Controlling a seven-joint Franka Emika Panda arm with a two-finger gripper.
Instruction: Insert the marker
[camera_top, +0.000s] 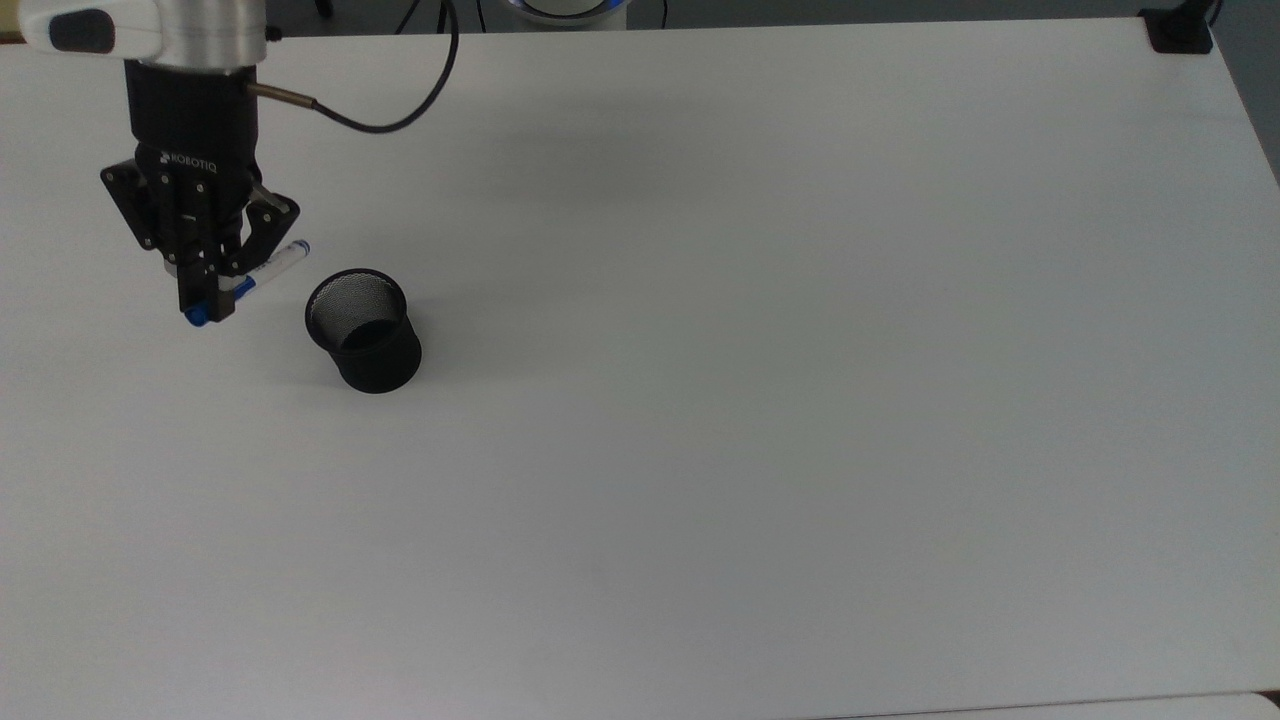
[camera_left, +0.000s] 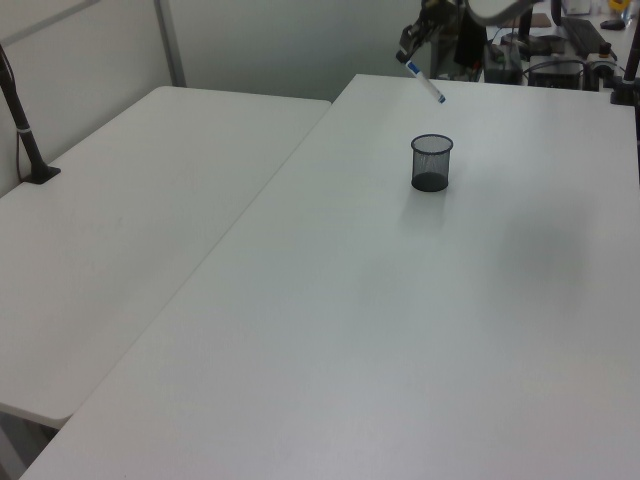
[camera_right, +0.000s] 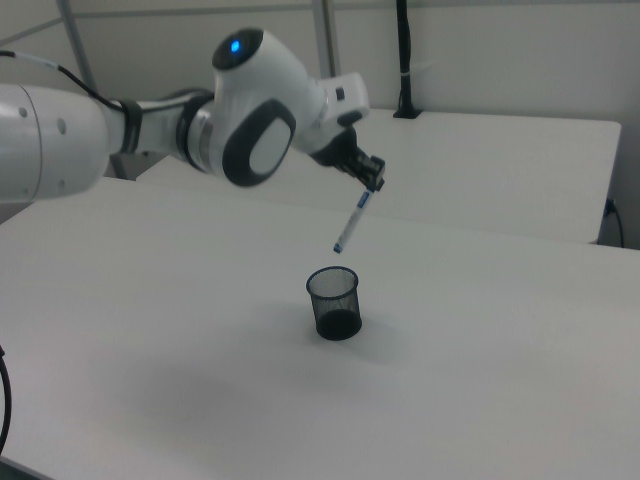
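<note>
Bench (camera_top: 760, 450): white, flat surface. In the left view a second white bench (camera_left: 140, 200) adjoins it on the left view's left.

Black mesh cup (camera_top: 362, 328): stands upright on the bench with its mouth open to the top. In the right view the cup (camera_right: 334, 302) sits near the middle of the bench; in the left view it (camera_left: 431, 163) stands toward the far end.

Marker (camera_top: 248, 281): off the bench, held in the air. It is not in the cup. In the top view it lies to the top view's left of the cup, blue cap end lowest in the frame, small blue tip pointing toward the cup. In the right view the marker (camera_right: 351, 223) hangs tilted, lower end just above the cup's rim and apart from it, upper end in the jaws. In the left view the marker (camera_left: 424, 82) slants down above and beyond the cup.

Gripper (camera_top: 208, 285): black two-finger unit. The jaws are closed onto the marker near its capped end. In the right view the gripper (camera_right: 371, 181) sits at the marker's upper end, above the cup. A dark cable (camera_top: 400, 105) runs from the wrist toward the far edge of the bench.
</note>
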